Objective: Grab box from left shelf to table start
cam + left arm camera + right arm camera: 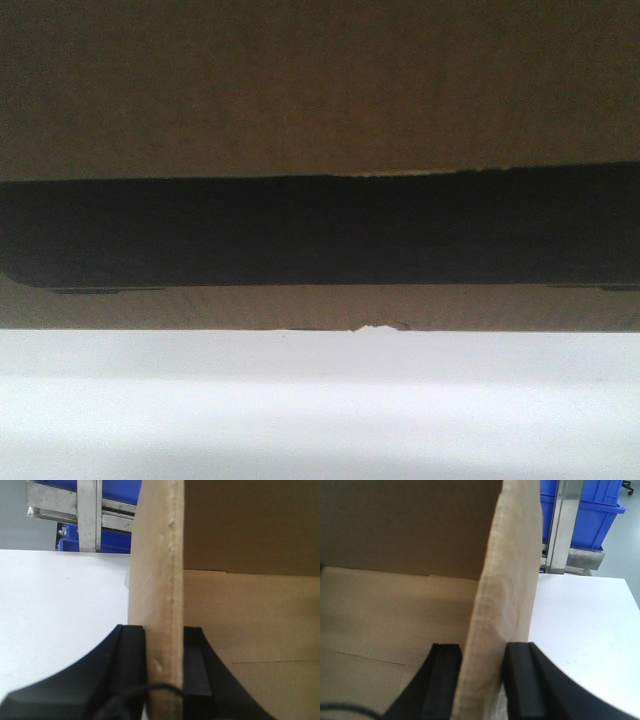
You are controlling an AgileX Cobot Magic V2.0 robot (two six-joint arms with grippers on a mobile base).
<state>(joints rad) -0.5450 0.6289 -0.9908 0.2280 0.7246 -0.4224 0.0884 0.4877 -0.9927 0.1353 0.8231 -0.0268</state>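
Now left fingers (131,672), right fingers (522,680) clamp box (250,630) edges; table (60,605) open.

Front and wrist views (all close) share box (320,90).

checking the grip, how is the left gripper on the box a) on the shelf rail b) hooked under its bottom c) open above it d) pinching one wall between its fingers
D: the left gripper has a black finger against each face of one wall of the box.
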